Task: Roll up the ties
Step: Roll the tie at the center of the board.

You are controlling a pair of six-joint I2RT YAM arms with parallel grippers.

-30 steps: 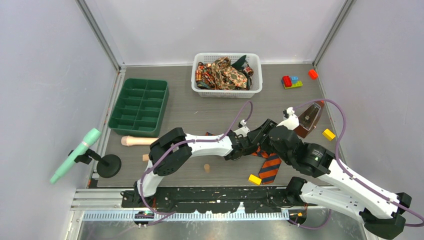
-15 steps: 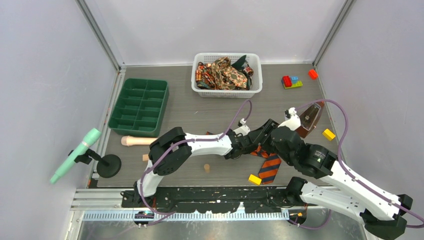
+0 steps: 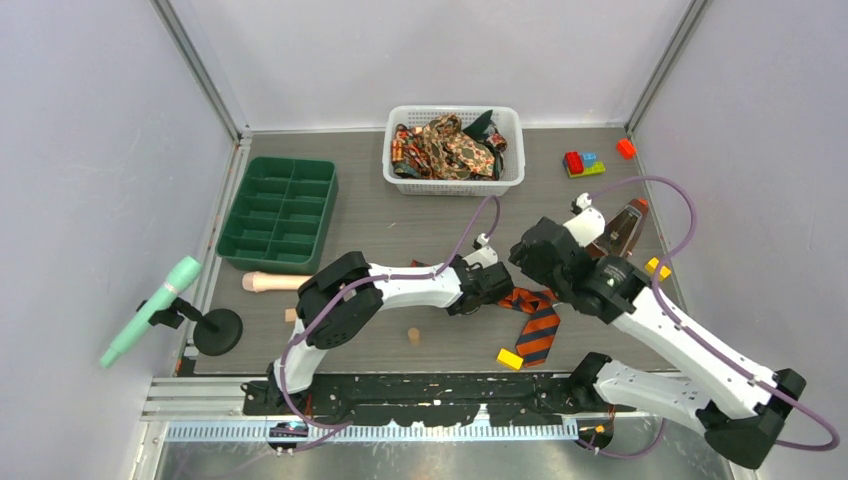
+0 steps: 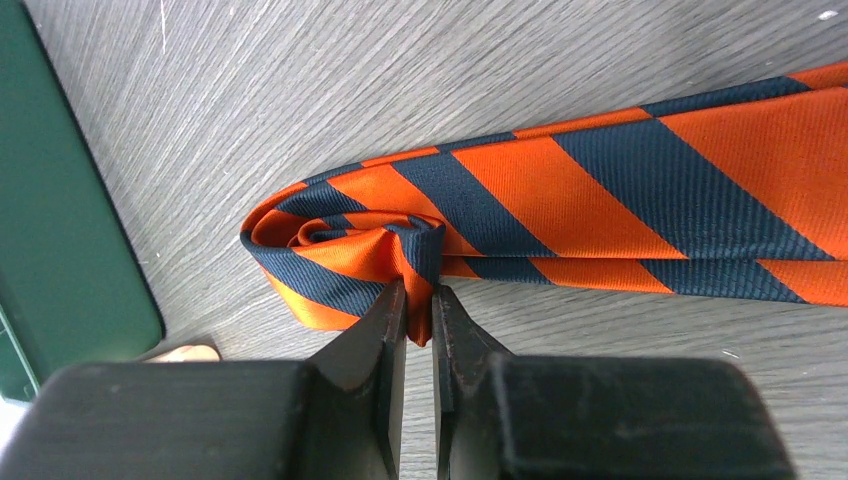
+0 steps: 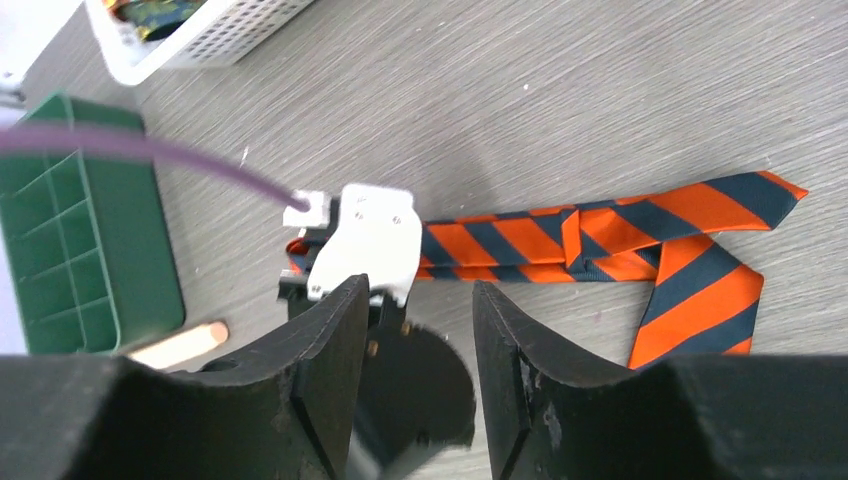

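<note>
Striped tie (image 3: 541, 330) on the table (image 3: 400, 230), roll started.
Top view: the right arm (image 3: 640, 305) has drawn back from it. Left wrist: left gripper (image 4: 420, 300) nips the coiled end, jaws nearly shut. Right wrist: right gripper (image 5: 418, 292) half-open, seemingly empty; rolling falls to the left.

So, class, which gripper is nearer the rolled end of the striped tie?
Left. The left gripper pinches the rolled end of the striped tie; the right gripper hovers open above, touching nothing.
</note>
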